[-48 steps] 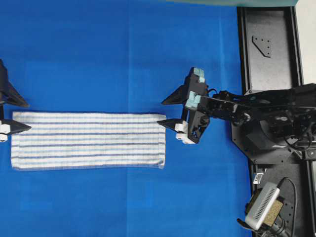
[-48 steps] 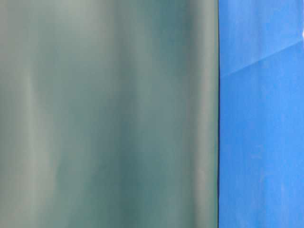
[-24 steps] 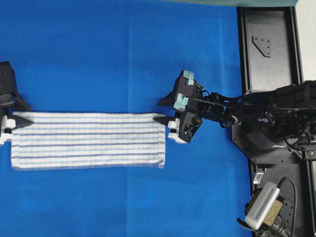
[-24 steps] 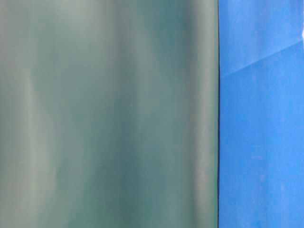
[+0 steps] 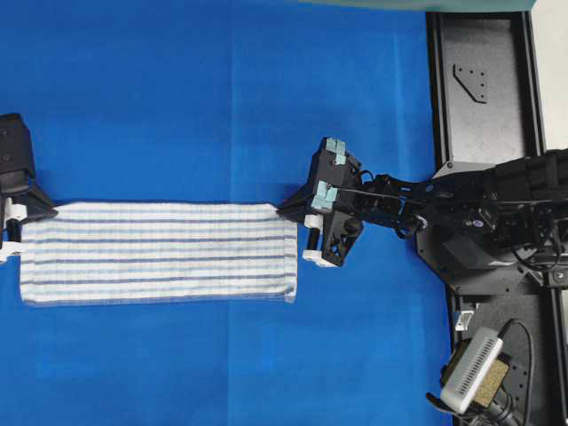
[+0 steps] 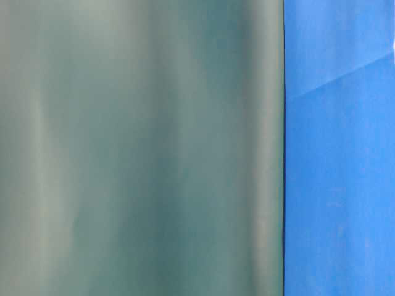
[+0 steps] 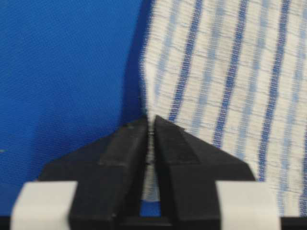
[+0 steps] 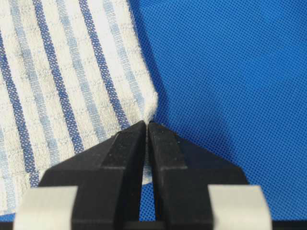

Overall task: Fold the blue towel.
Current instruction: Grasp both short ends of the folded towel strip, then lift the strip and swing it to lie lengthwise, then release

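Closest in, through my left wrist view, the left gripper (image 7: 149,125) has its black fingers (image 7: 122,158) pressed together on a pinch of the white terry towel with thin dark-blue and light-blue stripes (image 7: 230,86), right at a corner; cloth shows in the slit between them. My right wrist view gives the mirror of it: the right gripper (image 8: 146,125) closed tight on the opposite corner of that towel (image 8: 62,81), with a sliver of fabric between the fingers. Pulling back to the overhead view, the towel (image 5: 160,253) lies flat on the plain solid-blue cloth of the tabletop (image 5: 222,98), its long axis running straight from the left gripper (image 5: 40,211) to the right gripper (image 5: 286,211). Both hold the far long edge, one at each end, so each arm is nearest its own corner, and the free long edge lies toward the bottom of the picture. I judge the fold runs across the short way, carrying the held edge over onto the free one.
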{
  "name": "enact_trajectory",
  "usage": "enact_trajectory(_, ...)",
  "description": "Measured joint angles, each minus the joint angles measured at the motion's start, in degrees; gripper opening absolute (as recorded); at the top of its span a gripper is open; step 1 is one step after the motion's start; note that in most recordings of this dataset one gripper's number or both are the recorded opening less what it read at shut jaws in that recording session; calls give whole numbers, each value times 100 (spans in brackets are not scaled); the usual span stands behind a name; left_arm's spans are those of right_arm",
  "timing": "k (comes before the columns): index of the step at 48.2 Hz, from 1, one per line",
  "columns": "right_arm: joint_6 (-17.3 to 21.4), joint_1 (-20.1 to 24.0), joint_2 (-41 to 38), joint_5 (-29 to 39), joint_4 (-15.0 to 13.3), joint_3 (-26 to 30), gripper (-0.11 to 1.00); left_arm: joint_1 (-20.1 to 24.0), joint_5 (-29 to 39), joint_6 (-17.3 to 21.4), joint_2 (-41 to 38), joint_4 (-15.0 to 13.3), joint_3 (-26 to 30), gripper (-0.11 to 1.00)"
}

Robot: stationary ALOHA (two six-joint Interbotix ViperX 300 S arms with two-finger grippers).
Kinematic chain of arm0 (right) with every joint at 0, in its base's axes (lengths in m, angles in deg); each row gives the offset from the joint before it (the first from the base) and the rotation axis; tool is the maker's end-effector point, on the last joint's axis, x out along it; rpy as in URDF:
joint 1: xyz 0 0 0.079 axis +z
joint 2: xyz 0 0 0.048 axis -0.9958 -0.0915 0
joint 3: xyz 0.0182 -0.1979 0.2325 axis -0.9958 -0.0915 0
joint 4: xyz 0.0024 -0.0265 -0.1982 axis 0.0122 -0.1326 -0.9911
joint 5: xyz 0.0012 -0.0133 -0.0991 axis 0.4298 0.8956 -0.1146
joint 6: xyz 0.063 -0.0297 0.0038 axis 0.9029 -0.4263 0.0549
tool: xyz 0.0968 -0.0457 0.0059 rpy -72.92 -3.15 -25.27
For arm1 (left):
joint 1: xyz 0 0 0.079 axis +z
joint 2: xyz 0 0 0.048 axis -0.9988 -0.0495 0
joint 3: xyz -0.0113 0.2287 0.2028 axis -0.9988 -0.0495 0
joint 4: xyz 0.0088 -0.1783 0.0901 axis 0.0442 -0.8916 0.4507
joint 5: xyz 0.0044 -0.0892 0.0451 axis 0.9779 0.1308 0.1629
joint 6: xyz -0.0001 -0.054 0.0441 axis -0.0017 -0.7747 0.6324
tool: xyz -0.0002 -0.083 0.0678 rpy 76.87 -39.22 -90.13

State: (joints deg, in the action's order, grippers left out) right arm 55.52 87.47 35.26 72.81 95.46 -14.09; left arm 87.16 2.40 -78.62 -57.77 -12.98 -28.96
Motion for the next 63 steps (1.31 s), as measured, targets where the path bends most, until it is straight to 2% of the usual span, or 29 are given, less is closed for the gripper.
enact_trajectory(12, -18, -9, 281, 35, 0, 35, 14, -9, 624, 70, 387, 0, 237, 2)
enact_trajectory(26, -105, -88, 1564, 686, 9, 62, 14, -44, 1573, 35, 1292, -9, 606, 2)
enact_trajectory(37, -299, -141, 2470, 1336, 0, 132, 14, -211, 1705, 9, 1951, 0, 694, 2)
enact_trajectory(44, -308, -193, 2610, 1459, -18, 141, 14, -299, 1705, 0, 2118, 0, 694, 2)
enact_trajectory(53, -325, -650, 2408, 1485, -105, 246, 14, -369, 1608, -114, 2092, -9, 703, 2)
enact_trajectory(63, -378, -1494, 2048, 1547, -501, 633, 14, -773, 1081, -729, 1881, -35, 800, 2)
